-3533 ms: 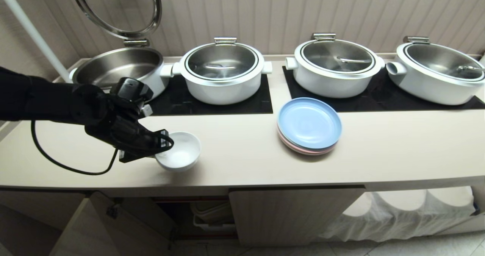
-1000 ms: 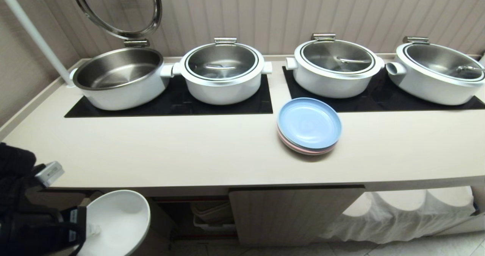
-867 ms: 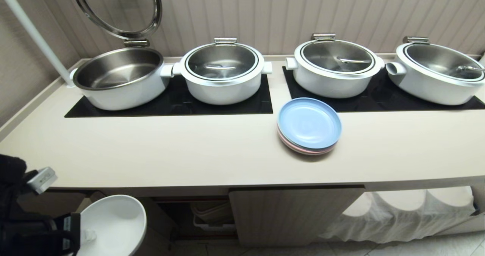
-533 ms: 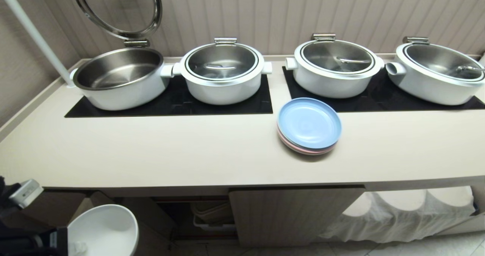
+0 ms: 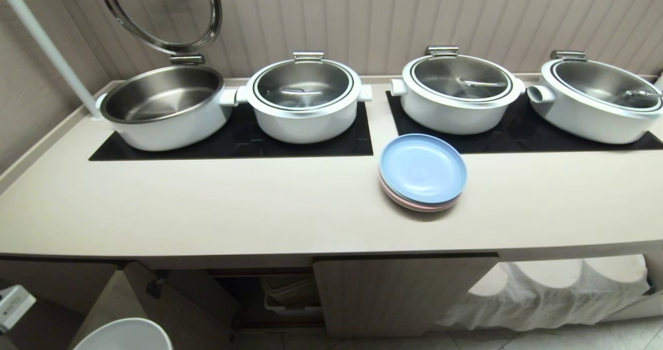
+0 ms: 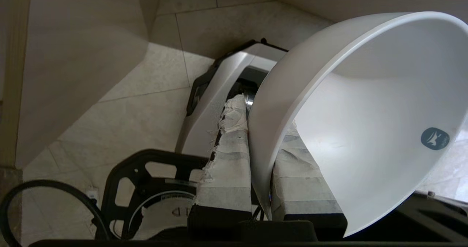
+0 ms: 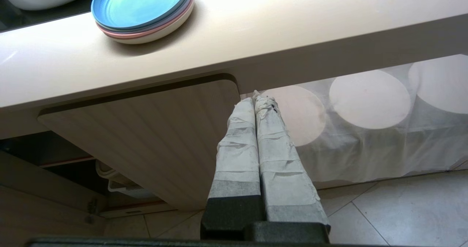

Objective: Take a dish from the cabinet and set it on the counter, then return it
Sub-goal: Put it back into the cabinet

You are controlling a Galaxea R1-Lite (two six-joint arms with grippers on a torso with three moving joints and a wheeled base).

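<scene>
The dish point(image 5: 124, 337), a plain white bowl, shows only its rim at the bottom left of the head view, below the counter point(image 5: 259, 205) and in front of the cabinet's open left door point(image 5: 171, 303). In the left wrist view the dish point(image 6: 365, 111) is tilted on its side above the tiled floor. My left gripper point(image 6: 263, 115) is shut on its rim, with one taped finger point(image 6: 228, 159) outside the wall and the other inside. My right gripper point(image 7: 256, 99) is shut and holds nothing. It hangs in front of the cabinet's closed door point(image 7: 153, 130), below the counter's edge.
Several white pots point(image 5: 303, 101) stand on black hobs at the back of the counter, the leftmost with its lid raised. A stack of blue and pink plates point(image 5: 422, 171) sits mid-counter. White spotted cloth point(image 5: 564, 288) hangs under the right end. My own base point(image 6: 219, 93) is below the dish.
The dish has left the counter with my left gripper. Over the last second it moved back and left in front of the open cabinet, and the arm dropped out of the head view.
</scene>
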